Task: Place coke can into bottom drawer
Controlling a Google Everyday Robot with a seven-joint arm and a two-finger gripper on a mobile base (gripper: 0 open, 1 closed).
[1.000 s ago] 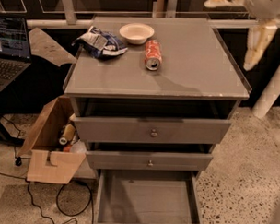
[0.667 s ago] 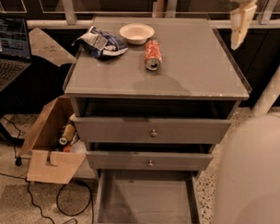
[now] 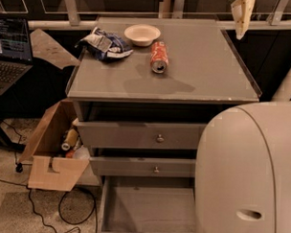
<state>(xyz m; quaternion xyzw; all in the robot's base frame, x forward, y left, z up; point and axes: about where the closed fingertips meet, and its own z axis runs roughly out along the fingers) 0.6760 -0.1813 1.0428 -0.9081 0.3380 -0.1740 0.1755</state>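
The coke can (image 3: 158, 56) lies on its side on the grey cabinet top (image 3: 204, 72), its silver end facing the front. The bottom drawer (image 3: 147, 209) is pulled open below two closed knobbed drawers; nothing shows in the part I can see. My gripper (image 3: 242, 15), cream-coloured, hangs at the top right above the cabinet's back right corner, well to the right of the can and apart from it. My arm's large white casing (image 3: 249, 175) fills the lower right and hides the right part of the drawers.
A white bowl (image 3: 142, 34) and a blue-and-white chip bag (image 3: 106, 41) sit behind and left of the can. An open cardboard box (image 3: 53, 156) with items stands on the floor to the left. A laptop (image 3: 11, 49) is at far left. Cables lie on the floor.
The gripper has moved left and up toward the cabinet's back right corner. The white arm casing has swung into view at lower right and grown larger. The can has not moved.
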